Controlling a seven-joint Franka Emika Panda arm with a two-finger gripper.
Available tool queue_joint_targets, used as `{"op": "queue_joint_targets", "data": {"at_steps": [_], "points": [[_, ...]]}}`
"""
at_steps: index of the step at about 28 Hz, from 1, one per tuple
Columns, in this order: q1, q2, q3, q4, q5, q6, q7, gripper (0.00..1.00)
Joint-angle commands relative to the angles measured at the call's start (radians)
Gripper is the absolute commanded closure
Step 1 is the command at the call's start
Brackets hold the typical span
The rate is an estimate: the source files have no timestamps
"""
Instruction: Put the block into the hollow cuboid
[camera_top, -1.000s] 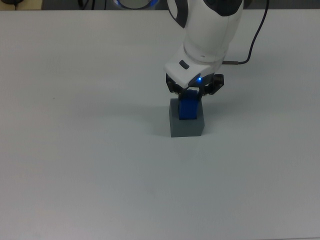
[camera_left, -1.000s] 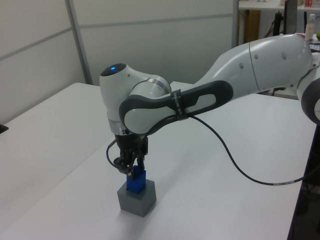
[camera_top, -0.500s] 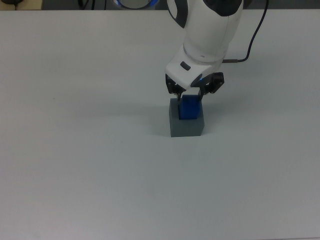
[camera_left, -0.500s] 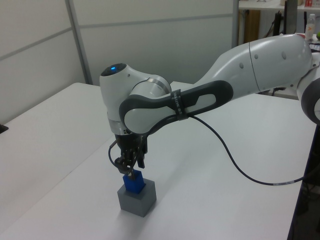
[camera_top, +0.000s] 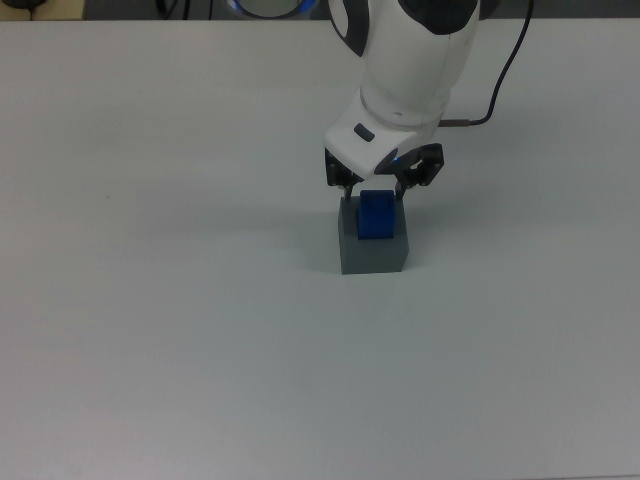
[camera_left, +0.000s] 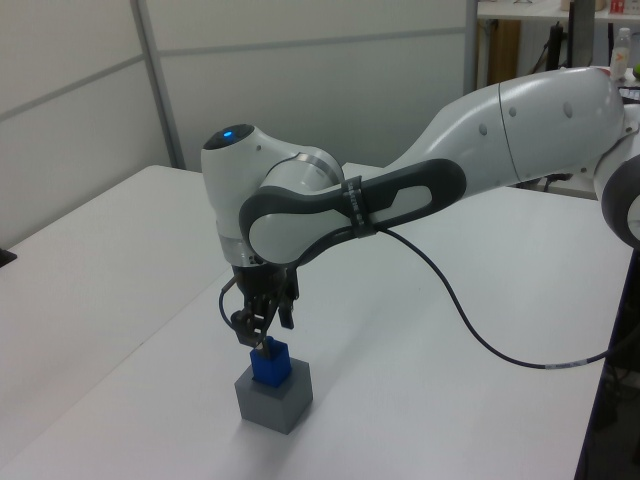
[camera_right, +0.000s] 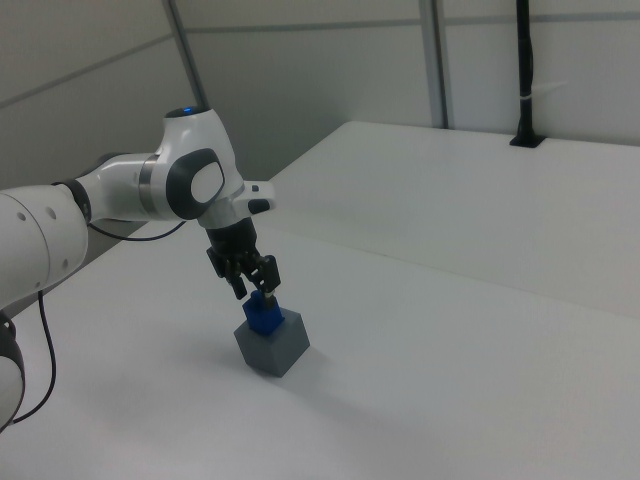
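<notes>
The blue block stands in the recess of the grey hollow cuboid, with its upper part sticking out above the rim. My gripper hangs just above the block, open, its fingers spread a little wider than the block and holding nothing. The left view shows the same: the block set in the cuboid, the gripper right over it. In the right view the gripper sits just above the block and cuboid.
The cuboid stands alone on a wide white table. A black cable trails from the arm across the table on the top view's right. Wall panels rise behind the table in the left view and the right view.
The block stayed in the cuboid's recess and the fingers let go of it. The gripper has since shifted slightly toward the top view's left.
</notes>
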Motion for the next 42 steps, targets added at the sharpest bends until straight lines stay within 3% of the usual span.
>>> {"op": "queue_joint_targets", "data": {"at_steps": [1, 5, 9, 12, 18, 25, 42], "points": [[-0.005, -0.072, -0.014, 0.0, 0.002, -0.081, -0.011, 0.0], [-0.029, -0.136, -0.017, -0.01, 0.001, -0.139, -0.017, 0.0], [-0.072, -0.245, -0.017, -0.053, 0.001, -0.208, -0.043, 0.0], [-0.113, -0.36, -0.028, -0.123, 0.005, -0.231, -0.102, 0.0], [-0.169, -0.499, -0.056, -0.246, 0.054, -0.227, -0.135, 0.0], [-0.206, -0.502, -0.056, -0.258, 0.056, -0.216, -0.144, 0.0], [-0.209, -0.493, -0.116, -0.234, 0.08, -0.168, -0.19, 0.0]]}}
